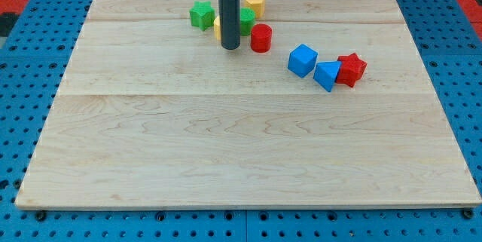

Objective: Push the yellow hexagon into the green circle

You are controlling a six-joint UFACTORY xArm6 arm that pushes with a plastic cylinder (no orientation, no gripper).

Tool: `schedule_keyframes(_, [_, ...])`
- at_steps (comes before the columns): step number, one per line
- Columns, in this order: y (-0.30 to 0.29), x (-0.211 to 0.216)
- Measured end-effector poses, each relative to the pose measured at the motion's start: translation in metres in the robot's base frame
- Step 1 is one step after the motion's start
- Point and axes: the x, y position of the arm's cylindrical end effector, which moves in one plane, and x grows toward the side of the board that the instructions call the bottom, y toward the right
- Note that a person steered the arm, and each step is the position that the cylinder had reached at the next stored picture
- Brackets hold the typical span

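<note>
Wooden board (248, 159) on blue pegboard. Bare rod, no jaws; my tip (230, 47) just below yellow hexagon block (254, 3) & half-hidden green circle block (246, 22). Risk: red cylinder block (260, 38) close by, glancing push scatters cluster.

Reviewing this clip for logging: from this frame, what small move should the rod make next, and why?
Probably back my tip off and come around above the yellow hexagon. The tip sits below the cluster, hiding much of the green circle, which lies just below the hexagon. A short push toward the view's bottom should close them together.
</note>
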Motion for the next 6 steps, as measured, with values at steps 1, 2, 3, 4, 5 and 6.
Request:
schedule_keyframes(1, [0.002,0.026])
schedule_keyframes(2, [0.060,0.037])
schedule_keyframes(3, [0.105,-0.003])
schedule_keyframes(4, [0.137,-0.059])
schedule_keyframes(5, [0.123,-0.125])
schedule_keyframes(6, [0.089,-0.133])
